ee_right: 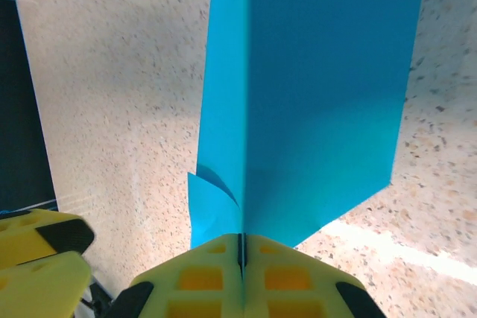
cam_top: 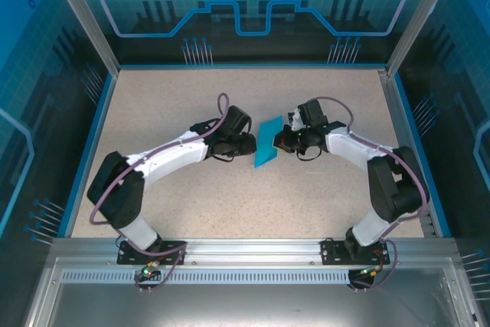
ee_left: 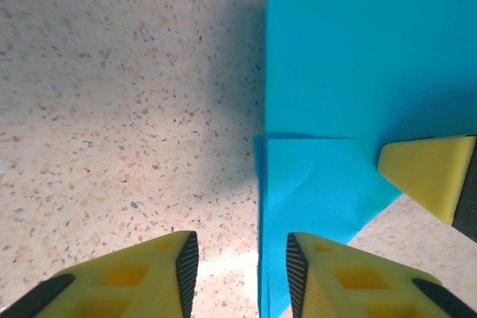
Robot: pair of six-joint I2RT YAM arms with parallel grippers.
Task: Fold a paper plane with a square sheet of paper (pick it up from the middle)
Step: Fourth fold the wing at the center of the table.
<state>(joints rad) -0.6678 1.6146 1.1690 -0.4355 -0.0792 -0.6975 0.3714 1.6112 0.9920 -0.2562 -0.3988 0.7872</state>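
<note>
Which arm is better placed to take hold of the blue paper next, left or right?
Left. The left gripper stands open with the edge of the paper between its fingers, ready to close. The right gripper is shut on the paper, holding it.

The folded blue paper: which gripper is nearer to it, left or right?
Right. The right gripper is shut on the paper, touching it; the left gripper stands open around its other side, not pinching it.
</note>
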